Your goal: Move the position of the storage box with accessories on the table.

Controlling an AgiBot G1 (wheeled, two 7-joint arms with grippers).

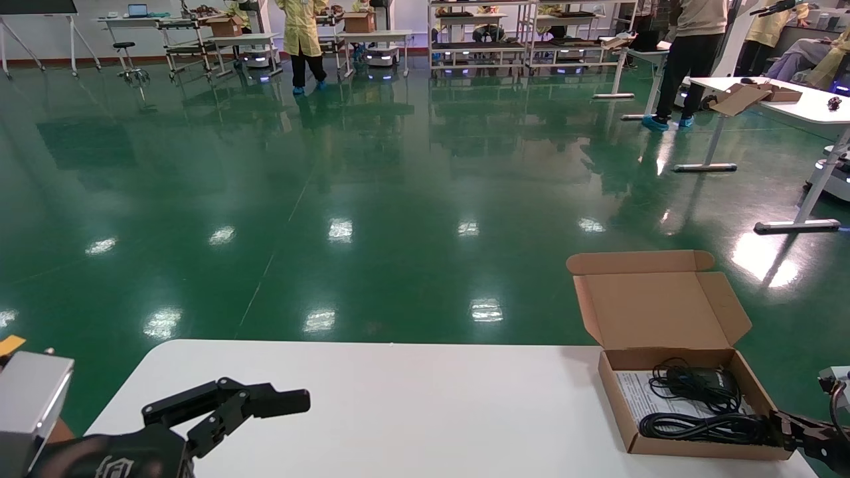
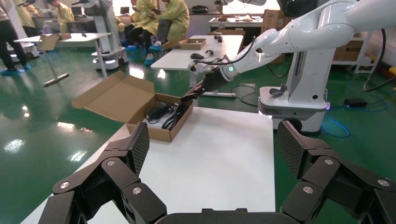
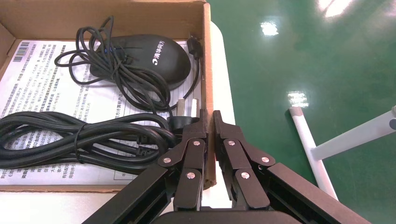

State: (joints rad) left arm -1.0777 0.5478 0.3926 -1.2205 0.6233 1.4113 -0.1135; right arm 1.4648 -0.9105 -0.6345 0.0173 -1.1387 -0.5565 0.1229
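The right gripper (image 3: 208,122) sits at the lower right corner of the head view, its two fingers pinched together on the right-hand wall of the storage box (image 1: 690,398), one finger inside the wall and one outside. In the right wrist view the cardboard edge runs straight up between the black fingertips (image 3: 195,133).

The left gripper (image 1: 265,400) hangs at the lower left of the head view, above the near left part of the table (image 1: 398,411), with its fingers spread wide and nothing between them; the left wrist view shows the two ribbed pads (image 2: 140,145) well apart.

The storage box rests on the table's far right corner, in the lower right of the head view, close to the right edge. Its lid (image 1: 654,305) stands open, tilted back beyond the far edge of the table. Inside lie a coiled black power cable (image 3: 79,137), nearest the gripper, a black mouse (image 3: 149,58) with its cord bundled over it farther in, and a printed sheet (image 3: 42,88) beneath both.

Beyond the table stretches a glossy green floor (image 1: 332,172). At the upper right stands a white desk (image 1: 797,109) with another open carton on it, and along the top of the frame are shelving racks (image 1: 478,33) and people in yellow coats (image 1: 302,33).
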